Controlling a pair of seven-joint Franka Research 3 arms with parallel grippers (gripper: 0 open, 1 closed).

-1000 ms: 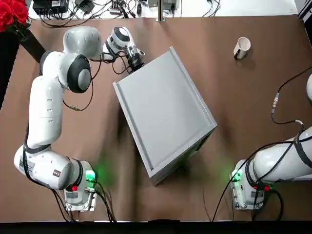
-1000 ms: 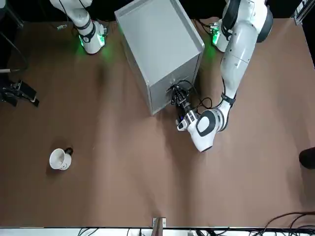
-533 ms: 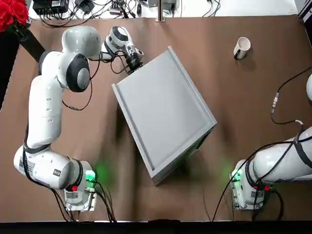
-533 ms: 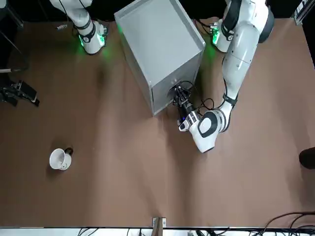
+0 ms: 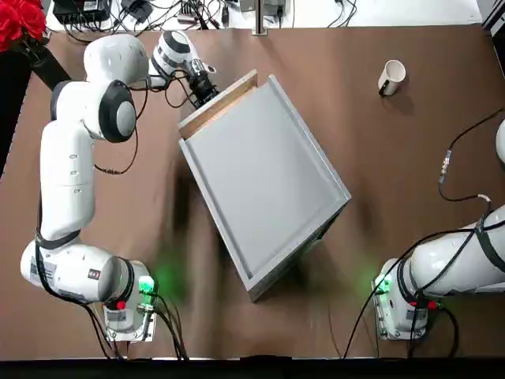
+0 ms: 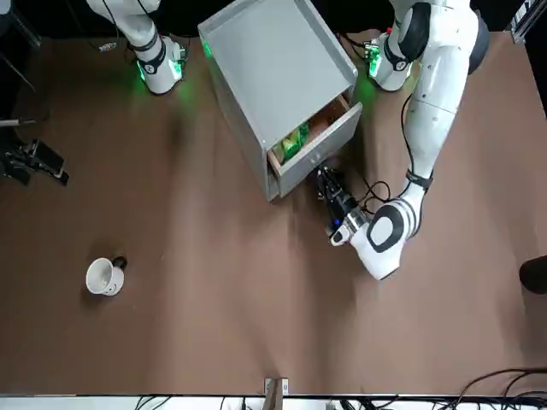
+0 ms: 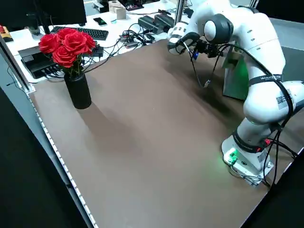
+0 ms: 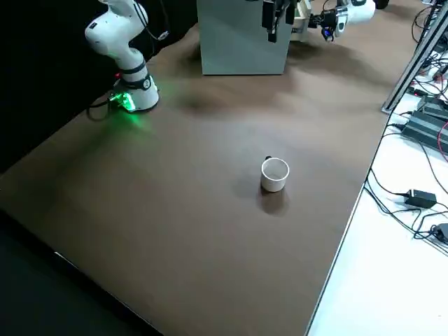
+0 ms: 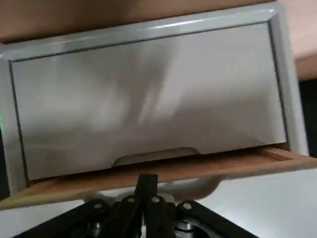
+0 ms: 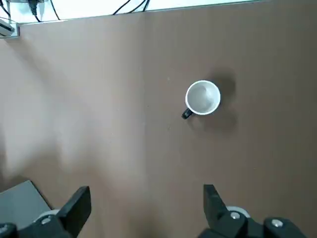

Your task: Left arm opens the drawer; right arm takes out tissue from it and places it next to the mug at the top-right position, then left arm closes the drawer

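Observation:
The drawer (image 6: 318,150) of the light-grey cabinet (image 5: 264,185) stands partly open, with a strip of its wooden inside (image 5: 218,104) showing. A green and yellow tissue (image 6: 295,143) lies inside it. My left gripper (image 5: 203,86) is at the drawer's front, shut on the handle; the left wrist view shows its fingers (image 9: 146,182) pressed together there. The white mug (image 5: 390,76) stands on the brown table at the far right, also in the right wrist view (image 10: 203,97). High above the table, my right gripper (image 10: 146,203) is open and holds nothing.
A black vase of red roses (image 5: 20,24) stands at the table's far left corner. Cables and devices (image 5: 158,12) lie beyond the far edge. Bare table lies around the mug.
The left gripper has moved back from the cabinet with the handle in it. The drawer was shut and is now pulled partly out, with the tissue in sight. The right arm has not moved.

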